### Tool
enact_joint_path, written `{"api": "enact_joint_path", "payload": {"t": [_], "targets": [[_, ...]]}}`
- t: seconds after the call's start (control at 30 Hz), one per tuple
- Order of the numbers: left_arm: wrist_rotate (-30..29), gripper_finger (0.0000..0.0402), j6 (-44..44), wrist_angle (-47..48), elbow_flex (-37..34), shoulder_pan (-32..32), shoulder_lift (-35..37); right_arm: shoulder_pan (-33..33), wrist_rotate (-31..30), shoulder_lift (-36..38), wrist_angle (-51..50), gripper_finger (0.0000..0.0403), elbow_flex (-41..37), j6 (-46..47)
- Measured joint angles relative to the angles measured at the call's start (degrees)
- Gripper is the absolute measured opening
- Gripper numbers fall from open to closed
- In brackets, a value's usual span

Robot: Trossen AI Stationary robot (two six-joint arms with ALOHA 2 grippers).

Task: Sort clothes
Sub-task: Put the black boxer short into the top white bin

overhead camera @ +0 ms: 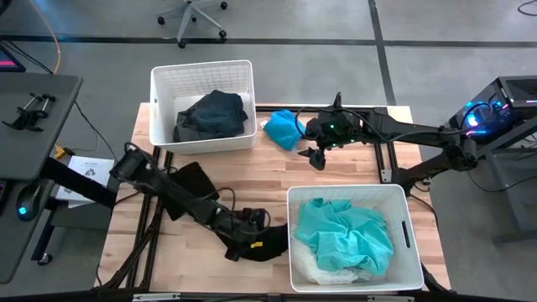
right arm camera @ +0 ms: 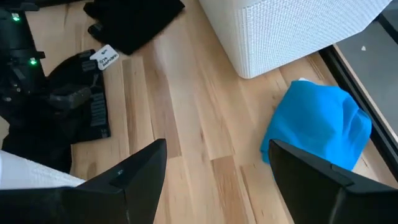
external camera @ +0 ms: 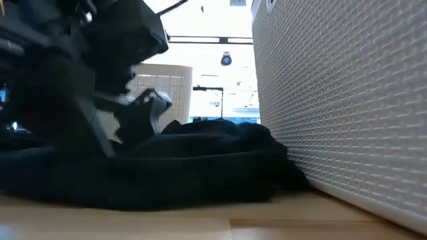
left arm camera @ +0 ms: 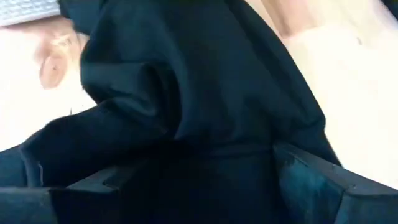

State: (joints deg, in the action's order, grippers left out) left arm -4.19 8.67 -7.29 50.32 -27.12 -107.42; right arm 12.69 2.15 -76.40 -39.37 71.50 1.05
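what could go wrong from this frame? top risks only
1. The left gripper is down on the black garment right beside the front bin; a lift may drag fabric against that wall or nudge the bin.
2. The garment lies bunched under the fingers, so a grasp might catch only a fold and slip.
3. The right gripper, open, hovers by the bright blue cloth, which lies near the table's far edge and might get pushed off.

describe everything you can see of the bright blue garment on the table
The bright blue garment is soft fabric, crumpled into a loose, rounded heap with folds. It lies on the wooden table near its far edge, just right of the white bin holding dark clothes. It seems to sit close against that bin. The right end effector hangs open beside it, not touching.
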Motion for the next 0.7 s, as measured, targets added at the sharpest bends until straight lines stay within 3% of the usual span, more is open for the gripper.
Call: {"api": "enact_joint_path", "payload": {"t": [0.1, 0.23, 0.37, 0.5, 0.7], "targets": [[-0.84, 0.0267, 2.78, 1.09, 0.31, -0.19, -2.27, 0.0, -0.01, 0.0, -0.42, 0.027, 0.0, -0.02], [-5.09, 0.0217, 3.71, 3.71, 0.46, -1.68, -2.69, 0.0, 0.0, 0.0, -0.36, 0.027, 0.0, -0.03], [-4.6, 0.0127, 10.03, 5.07, 0.33, -2.12, -1.83, 0.02, -0.02, 0.0, -0.26, 0.027, 0.0, -0.18], [-1.86, 0.0027, 24.24, 5.85, 0.0, -1.73, -0.48, 0.02, -0.13, 0.0, 0.69, 0.027, 0.0, -0.67], [-1.19, 0.0023, 39.45, 9.8, -0.49, -1.88, 4.92, 0.07, -0.17, -0.02, 4.91, 0.027, 0.0, -2.2]]}}
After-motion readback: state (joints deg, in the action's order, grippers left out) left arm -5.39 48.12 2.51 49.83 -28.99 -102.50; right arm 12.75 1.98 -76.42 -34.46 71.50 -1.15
